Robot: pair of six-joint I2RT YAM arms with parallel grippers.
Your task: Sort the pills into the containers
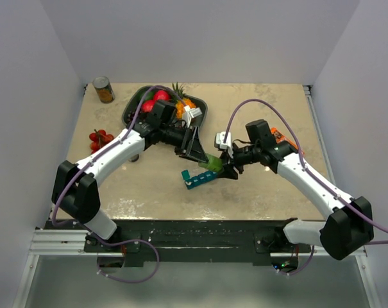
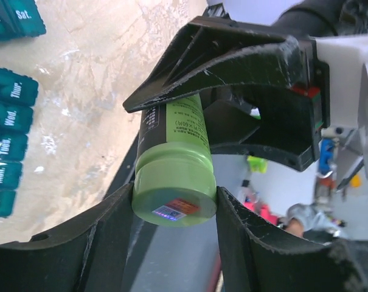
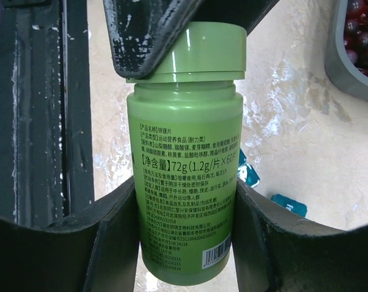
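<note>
A small green bottle (image 1: 213,163) hangs in the air over the table's middle, held from both ends. My left gripper (image 2: 174,210) is shut on its green cap (image 2: 174,182); my right gripper (image 3: 187,234) is shut on the labelled body (image 3: 187,176). The cap (image 3: 199,52) sits on the bottle's neck. Just below the bottle lie the containers (image 1: 197,178), teal cube strips with day labels, which also show as the containers (image 2: 10,115) in the left wrist view and as the containers (image 3: 289,204) beside the bottle in the right wrist view. No pills are in view.
A dark grey tray (image 1: 126,115) of toy fruit stands at the back, behind the left arm. A tin can (image 1: 104,90) is at the back left corner, and red cherries (image 1: 100,139) lie left of the arm. An orange item (image 1: 278,135) lies by the right arm.
</note>
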